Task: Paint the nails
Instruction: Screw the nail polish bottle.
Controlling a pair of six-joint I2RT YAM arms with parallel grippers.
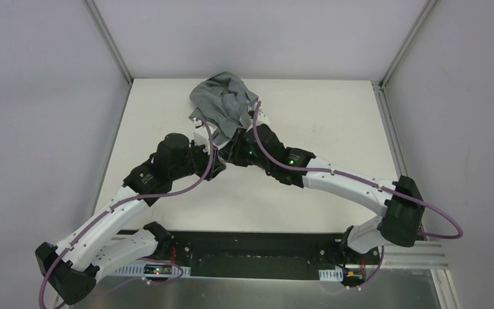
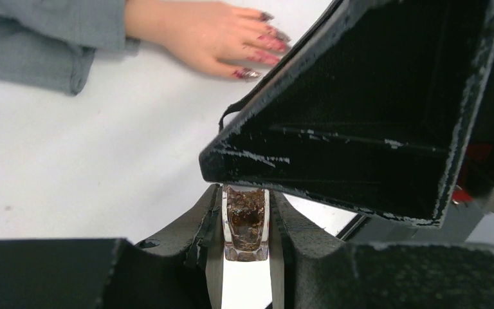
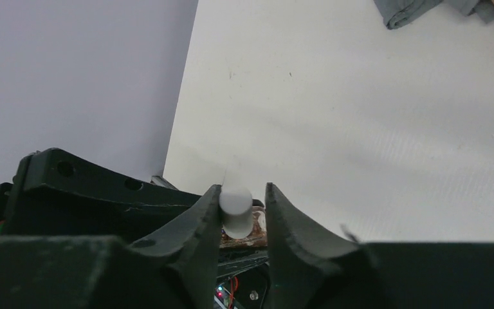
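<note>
A peach fake hand [image 2: 199, 32] lies flat on the white table at the far side, with a grey sleeve [image 2: 38, 38] to its left. Its dark red nails [image 2: 282, 37] point right, and red smears mark the fingers. My left gripper [image 2: 246, 193] is shut on a small glass polish bottle [image 2: 246, 225] of dark reddish polish. My right gripper [image 3: 242, 188] straddles the bottle's white cap [image 3: 236, 212]. The cap rests against the left finger, and a narrow gap shows on the right side. In the top view both grippers [image 1: 222, 159] meet just below the grey sleeve [image 1: 222, 103].
The white table [image 1: 334, 116] is walled by pale panels at the back and sides. The right gripper's black housing [image 2: 360, 109] hangs close over the left jaws. A metal rail [image 1: 411, 248] runs along the near edge by the arm bases.
</note>
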